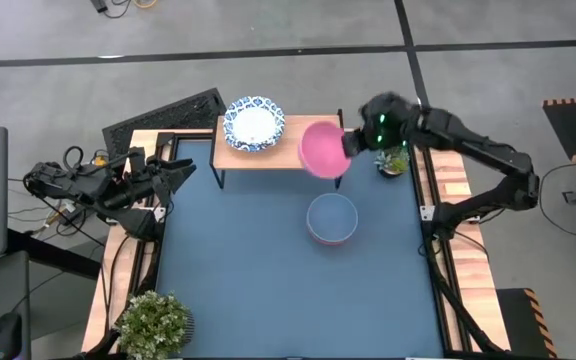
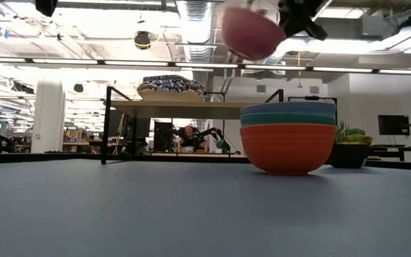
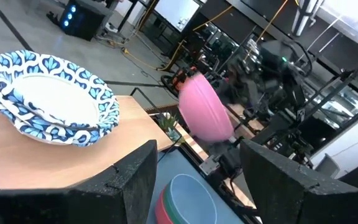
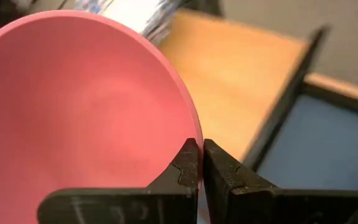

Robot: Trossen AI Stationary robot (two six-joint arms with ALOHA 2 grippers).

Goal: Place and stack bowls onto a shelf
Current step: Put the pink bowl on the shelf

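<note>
Shelf (image 1: 280,150): right half bare, room there. Left half taken by blue-white bowls (image 1: 254,123). Bowl stack (image 1: 331,219) in front blocks low way.

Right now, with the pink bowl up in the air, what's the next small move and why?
Probably lower it onto the bare right half of the shelf. The right gripper pinches the pink bowl by its rim, tilted above that end; the blue patterned bowls fill the left half.

Overhead, table-level and both wrist views all share the shelf (image 1: 268,150) and pink bowl (image 1: 323,149).
</note>
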